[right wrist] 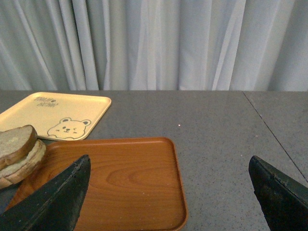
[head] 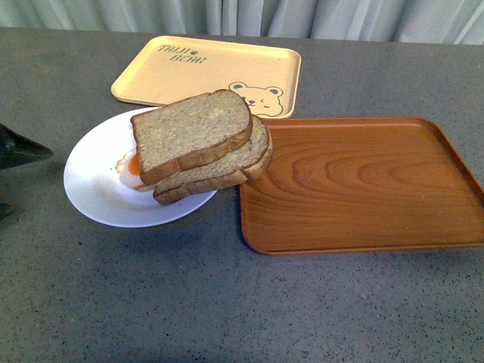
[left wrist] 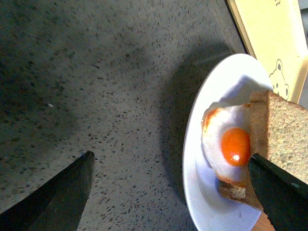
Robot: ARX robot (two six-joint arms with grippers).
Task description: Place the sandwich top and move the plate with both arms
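Sandwich top (head: 193,132) sits skewed on the lower slice (head: 227,172), with the fried egg (head: 130,168) peeking out left, all on the white plate (head: 94,189). The stack overhangs toward the wooden tray (head: 363,185). The yellow bear tray (head: 204,68) lies behind, and the left arm (head: 21,150) pokes in at the edge.

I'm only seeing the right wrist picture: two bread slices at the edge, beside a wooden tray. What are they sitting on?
Observer: A round white plate. The stack overhangs its rim toward the wooden tray.
Operator: Is there any filling?
Observer: Yes, a fried egg. Its orange yolk pokes out from under the sandwich top, on the side away from the tray.
Operator: And the other arm?
Observer: The left fingers are spread open beside the plate, holding nothing.
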